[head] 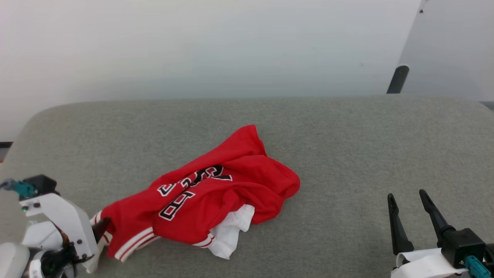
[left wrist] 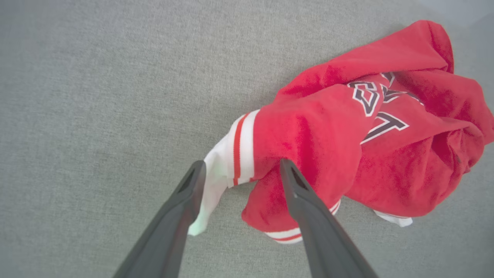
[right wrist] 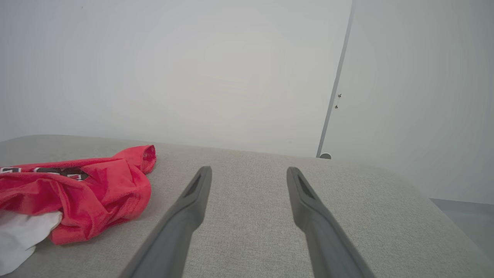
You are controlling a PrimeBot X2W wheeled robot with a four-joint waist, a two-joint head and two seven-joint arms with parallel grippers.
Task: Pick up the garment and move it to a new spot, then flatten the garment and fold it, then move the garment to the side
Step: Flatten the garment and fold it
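Observation:
The garment [head: 216, 193] is a red jersey with white sleeves, striped trim and black white-outlined lettering, lying crumpled on the left-centre of the grey padded surface [head: 347, 154]. My left gripper [head: 101, 228] sits at the garment's left end. In the left wrist view its jaws stand open [left wrist: 242, 165], straddling the white sleeve and striped trim of the garment [left wrist: 347, 135] without pinching it. My right gripper [head: 408, 195] stands open at the lower right, well clear of the cloth. The right wrist view shows its fingers [right wrist: 249, 170] spread over bare surface, the garment [right wrist: 88, 193] off to their left.
A pale wall [head: 231, 46] rises just behind the surface's rounded far edge. A dark post [head: 397, 79] stands at the back right beside a wall corner. Bare grey surface stretches right of the garment.

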